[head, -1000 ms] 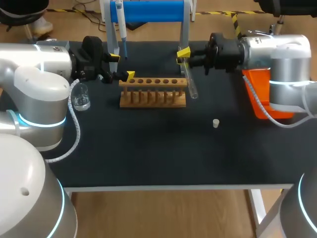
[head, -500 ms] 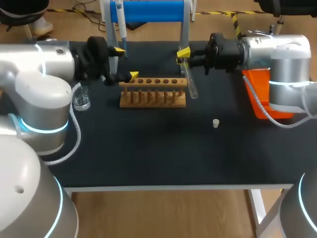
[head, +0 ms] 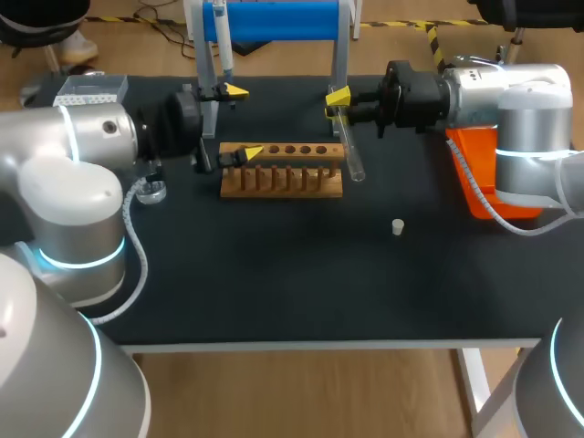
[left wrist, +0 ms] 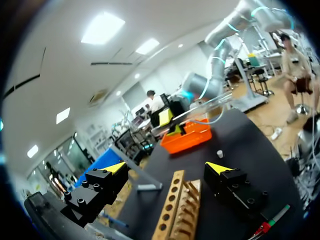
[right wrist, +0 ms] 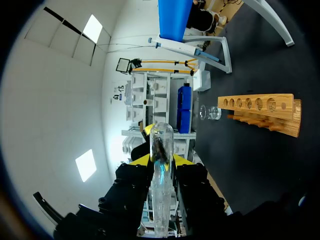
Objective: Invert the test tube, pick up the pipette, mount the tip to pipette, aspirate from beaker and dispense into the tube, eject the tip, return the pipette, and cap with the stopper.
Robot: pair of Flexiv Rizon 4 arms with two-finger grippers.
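Head view has the left arm coming in over the far left part of the black desk (head: 292,283), its tool (head: 244,121) spread wide with nothing between the fingers. One yellow tip sits by the post of the blue stand (head: 283,20). The other lies over the left end of the wooden rack (head: 283,169). The pipette (head: 222,46) hangs in that stand, beyond the tool and apart from it. A small glass beaker (head: 151,190) stands on the desk left of the rack, partly hidden by the left arm.

The right arm reaches in from the right, and its tool (head: 338,100) is pinching the test tube (head: 350,151) near one end. The tube slants down toward the near side, its free end just beside the right end of the rack. Whether it touches the desk I cannot tell. The stopper (head: 398,226) lies alone on the desk, nearer than the rack and well apart from both tools. An orange box (head: 474,173) sits under the right arm.

Left wrist view shows the tool (left wrist: 167,167) wide apart with the rack (left wrist: 175,205) below and between the fingers, and the stopper (left wrist: 219,154) and orange box (left wrist: 187,140) farther ahead.

Right wrist view shows the tube (right wrist: 161,140) clamped between the yellow tips of the tool (right wrist: 161,159), its rounded end ahead of them. The rack (right wrist: 260,107), beaker (right wrist: 210,112), pipette (right wrist: 180,47) and blue stand (right wrist: 175,17) lie beyond
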